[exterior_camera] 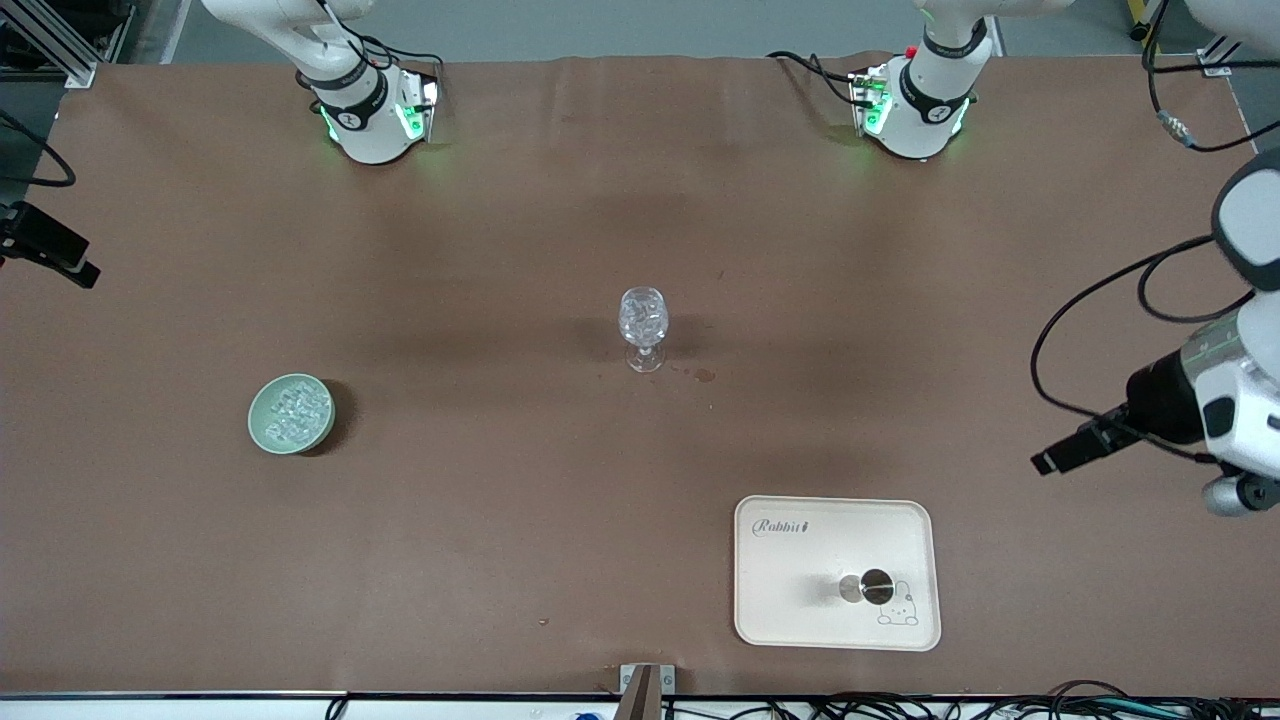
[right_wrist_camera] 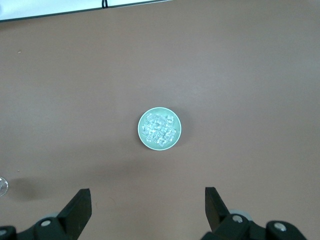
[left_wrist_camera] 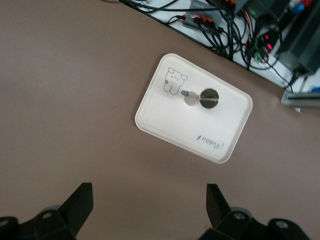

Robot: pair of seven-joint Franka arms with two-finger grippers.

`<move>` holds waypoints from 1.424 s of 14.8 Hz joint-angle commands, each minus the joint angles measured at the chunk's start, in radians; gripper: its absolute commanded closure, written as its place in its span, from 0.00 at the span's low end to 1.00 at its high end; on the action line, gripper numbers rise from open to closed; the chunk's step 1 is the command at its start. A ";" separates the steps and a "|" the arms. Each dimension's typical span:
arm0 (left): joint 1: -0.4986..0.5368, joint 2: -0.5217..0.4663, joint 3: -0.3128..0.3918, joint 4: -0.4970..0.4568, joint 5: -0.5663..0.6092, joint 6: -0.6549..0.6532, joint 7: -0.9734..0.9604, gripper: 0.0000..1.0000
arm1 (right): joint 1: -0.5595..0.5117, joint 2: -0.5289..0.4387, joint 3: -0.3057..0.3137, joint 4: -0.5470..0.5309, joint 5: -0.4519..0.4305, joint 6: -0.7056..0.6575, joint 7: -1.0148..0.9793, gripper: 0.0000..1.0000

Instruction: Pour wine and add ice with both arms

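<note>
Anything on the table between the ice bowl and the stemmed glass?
Nothing: the front view shows only bare brown table cover between the green bowl holding the ice and the stemmed glass.

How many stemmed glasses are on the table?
1. The clear stemmed glass stands upright mid-table, farther from the front camera than the tray and the green bowl. None seems hidden.

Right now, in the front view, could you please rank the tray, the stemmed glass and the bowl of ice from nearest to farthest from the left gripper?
1. Tray, toward the left arm's end, beside the left gripper.
2. Stemmed glass, mid-table.
3. Bowl of ice, toward the right arm's end.
</note>
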 commanded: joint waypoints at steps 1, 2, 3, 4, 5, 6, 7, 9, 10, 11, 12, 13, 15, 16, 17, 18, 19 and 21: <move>0.005 -0.144 -0.007 -0.120 0.079 -0.028 0.109 0.00 | -0.029 -0.020 0.016 -0.026 0.010 0.011 -0.010 0.00; 0.007 -0.194 -0.027 -0.168 0.106 -0.028 0.133 0.00 | -0.043 -0.020 0.023 -0.026 0.010 0.008 -0.012 0.00; 0.007 -0.247 -0.049 -0.222 0.136 -0.028 0.152 0.00 | -0.052 -0.020 0.034 -0.026 0.008 0.002 -0.015 0.00; 0.008 -0.290 -0.061 -0.265 0.150 -0.028 0.156 0.00 | -0.052 -0.020 0.036 -0.027 0.007 -0.001 -0.019 0.00; 0.010 -0.330 -0.072 -0.312 0.156 -0.026 0.161 0.00 | -0.052 -0.020 0.036 -0.026 -0.001 -0.001 -0.034 0.00; 0.010 -0.369 -0.075 -0.358 0.161 -0.022 0.176 0.00 | -0.049 -0.020 0.034 -0.027 -0.006 -0.001 -0.044 0.00; 0.010 -0.409 -0.075 -0.406 0.163 -0.014 0.196 0.00 | -0.050 -0.020 0.036 -0.027 -0.006 -0.003 -0.047 0.00; 0.008 -0.431 -0.076 -0.447 0.163 0.001 0.230 0.01 | -0.052 -0.020 0.036 -0.027 -0.006 -0.001 -0.044 0.00; 0.008 -0.425 -0.076 -0.445 0.163 0.004 0.235 0.01 | -0.057 -0.020 0.036 -0.027 -0.006 -0.001 -0.039 0.00; 0.007 -0.421 -0.076 -0.444 0.163 0.006 0.241 0.01 | -0.069 -0.020 0.042 -0.027 -0.003 -0.001 -0.039 0.00; 0.005 -0.417 -0.076 -0.438 0.164 0.006 0.252 0.01 | -0.084 -0.020 0.054 -0.027 0.000 0.000 -0.039 0.00; 0.005 -0.405 -0.076 -0.423 0.169 0.006 0.267 0.01 | -0.092 -0.020 0.066 -0.027 0.000 -0.001 -0.039 0.00; 0.004 -0.375 -0.084 -0.388 0.169 -0.005 0.273 0.01 | -0.110 -0.020 0.084 -0.027 0.000 0.000 -0.039 0.00; 0.010 -0.379 -0.090 -0.395 0.169 -0.008 0.282 0.01 | -0.110 -0.020 0.086 -0.027 0.000 0.000 -0.039 0.00; 0.010 -0.382 -0.092 -0.398 0.169 -0.020 0.310 0.01 | -0.104 -0.020 0.086 -0.027 0.000 0.000 -0.039 0.00; 0.010 -0.382 -0.093 -0.395 0.169 -0.045 0.333 0.01 | -0.101 -0.020 0.085 -0.027 0.000 0.000 -0.039 0.00; 0.010 -0.387 -0.102 -0.397 0.164 -0.063 0.330 0.01 | -0.096 -0.020 0.083 -0.027 0.002 -0.001 -0.039 0.00; 0.015 -0.402 -0.102 -0.392 0.153 -0.120 0.327 0.01 | -0.098 -0.020 0.083 -0.027 0.002 -0.001 -0.038 0.00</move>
